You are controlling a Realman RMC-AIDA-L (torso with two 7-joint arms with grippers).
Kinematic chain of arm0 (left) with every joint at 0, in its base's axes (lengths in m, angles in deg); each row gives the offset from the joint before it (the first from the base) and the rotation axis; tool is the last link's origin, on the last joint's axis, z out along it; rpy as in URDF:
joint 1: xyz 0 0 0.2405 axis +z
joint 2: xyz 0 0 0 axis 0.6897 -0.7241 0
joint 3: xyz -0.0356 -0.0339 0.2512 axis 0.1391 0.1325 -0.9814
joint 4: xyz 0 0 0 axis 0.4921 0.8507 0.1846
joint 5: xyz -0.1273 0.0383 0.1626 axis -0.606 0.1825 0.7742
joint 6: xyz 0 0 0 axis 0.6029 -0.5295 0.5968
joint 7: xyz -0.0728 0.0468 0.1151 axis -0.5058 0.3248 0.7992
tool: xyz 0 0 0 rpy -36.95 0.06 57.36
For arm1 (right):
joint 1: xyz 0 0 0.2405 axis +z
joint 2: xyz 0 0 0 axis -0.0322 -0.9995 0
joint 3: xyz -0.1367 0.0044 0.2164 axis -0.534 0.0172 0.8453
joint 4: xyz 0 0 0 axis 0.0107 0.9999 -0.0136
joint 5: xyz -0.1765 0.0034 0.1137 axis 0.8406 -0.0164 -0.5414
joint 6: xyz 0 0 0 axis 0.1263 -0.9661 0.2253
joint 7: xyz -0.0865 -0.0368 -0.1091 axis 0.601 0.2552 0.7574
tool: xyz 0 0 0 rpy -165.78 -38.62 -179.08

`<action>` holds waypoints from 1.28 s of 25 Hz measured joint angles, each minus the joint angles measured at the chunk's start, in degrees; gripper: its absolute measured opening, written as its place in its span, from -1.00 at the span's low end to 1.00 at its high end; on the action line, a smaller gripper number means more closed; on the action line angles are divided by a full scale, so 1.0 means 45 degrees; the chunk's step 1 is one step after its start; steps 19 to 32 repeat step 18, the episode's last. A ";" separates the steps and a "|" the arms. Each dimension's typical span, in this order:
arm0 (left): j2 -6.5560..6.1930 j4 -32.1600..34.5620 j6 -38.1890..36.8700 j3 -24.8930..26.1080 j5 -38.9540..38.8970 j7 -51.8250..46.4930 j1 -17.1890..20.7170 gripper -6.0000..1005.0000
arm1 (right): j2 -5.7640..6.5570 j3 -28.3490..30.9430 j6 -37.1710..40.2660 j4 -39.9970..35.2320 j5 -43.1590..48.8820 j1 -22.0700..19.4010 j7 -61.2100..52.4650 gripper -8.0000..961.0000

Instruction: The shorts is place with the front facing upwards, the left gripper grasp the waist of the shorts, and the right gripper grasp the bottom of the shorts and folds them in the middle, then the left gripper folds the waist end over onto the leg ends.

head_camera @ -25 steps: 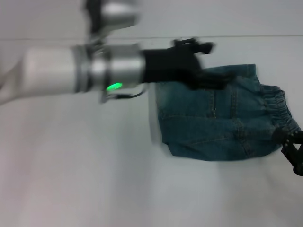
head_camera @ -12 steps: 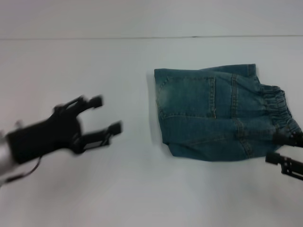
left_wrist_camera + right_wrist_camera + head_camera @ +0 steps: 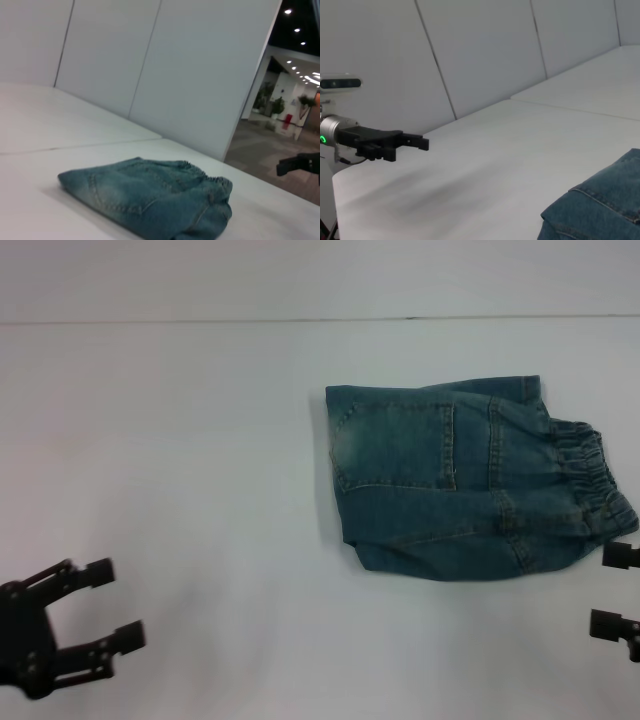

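Observation:
The blue denim shorts (image 3: 470, 480) lie folded into a compact stack on the white table, right of centre, with the elastic waist (image 3: 590, 475) at the right side. They also show in the left wrist view as the shorts (image 3: 150, 197) and partly as the shorts (image 3: 600, 212) in the right wrist view. My left gripper (image 3: 110, 605) is open near the front left corner, far from the cloth and holding nothing. My right gripper (image 3: 620, 590) is open at the right edge, just in front of the waist end, not touching it.
The white table (image 3: 200, 460) spreads wide to the left of the shorts. A seam line (image 3: 200, 321) runs across the back. A white wall panel (image 3: 200, 65) stands behind the table in the left wrist view.
My left arm has swung away from the shorts, down to the front left corner. My right gripper has drawn back slightly toward the right edge. The shorts stay folded and still.

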 joint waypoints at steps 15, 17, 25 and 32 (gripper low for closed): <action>-0.0298 0.0009 -0.0777 0.1457 0.2058 -0.0547 -0.0236 0.83 | -0.0030 0.0745 0.0500 -0.0157 0.0544 -0.0358 0.0682 0.92; -0.0315 0.0014 -0.0961 0.1438 0.2244 -0.0564 -0.0314 0.83 | -0.0030 0.0694 0.0508 -0.0146 0.0775 -0.0278 0.0702 0.92; -0.0345 0.0013 -0.1101 0.1439 0.2338 -0.0570 -0.0360 0.83 | -0.0031 0.0689 0.0512 -0.0134 0.0904 -0.0230 0.0709 0.92; -0.0345 0.0013 -0.1101 0.1439 0.2338 -0.0570 -0.0360 0.83 | -0.0031 0.0689 0.0512 -0.0134 0.0904 -0.0230 0.0709 0.92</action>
